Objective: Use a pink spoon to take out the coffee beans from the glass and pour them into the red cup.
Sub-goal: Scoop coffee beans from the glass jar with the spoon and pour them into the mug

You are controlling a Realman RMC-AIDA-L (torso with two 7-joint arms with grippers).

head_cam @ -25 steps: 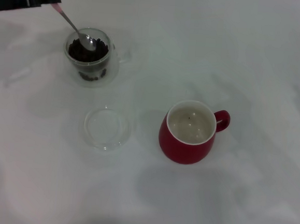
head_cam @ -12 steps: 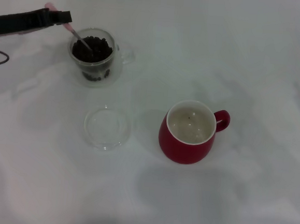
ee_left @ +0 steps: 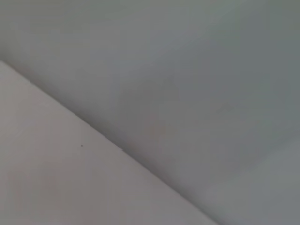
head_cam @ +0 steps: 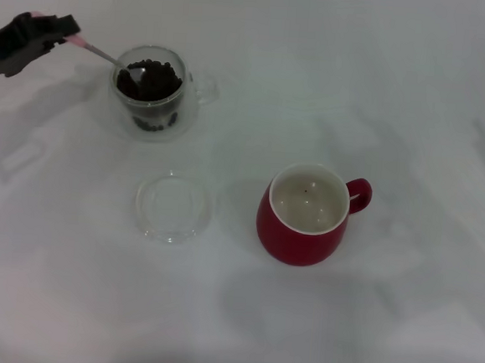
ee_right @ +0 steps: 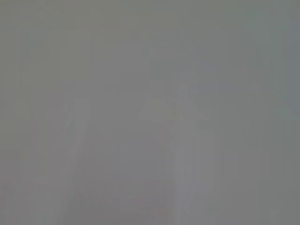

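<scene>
At the far left of the head view my left gripper (head_cam: 63,29) is shut on the pink spoon (head_cam: 101,53) by its pale handle. The spoon slants down into the glass (head_cam: 150,90), its silver bowl at the left side among the coffee beans (head_cam: 153,79). These dark beans fill the upper part of the glass. The red cup (head_cam: 305,213) stands to the right and nearer me, handle pointing right, with a white inside that holds a tiny dark speck. My right gripper is out of view. Both wrist views show only blank grey surface.
A shallow round clear glass dish (head_cam: 173,206) lies on the white table (head_cam: 401,93) between the glass and the red cup, nearer me.
My left gripper has pulled back to the left and turned. The spoon now lies flatter, its bowl drawn from the middle of the beans toward the glass's left rim.
</scene>
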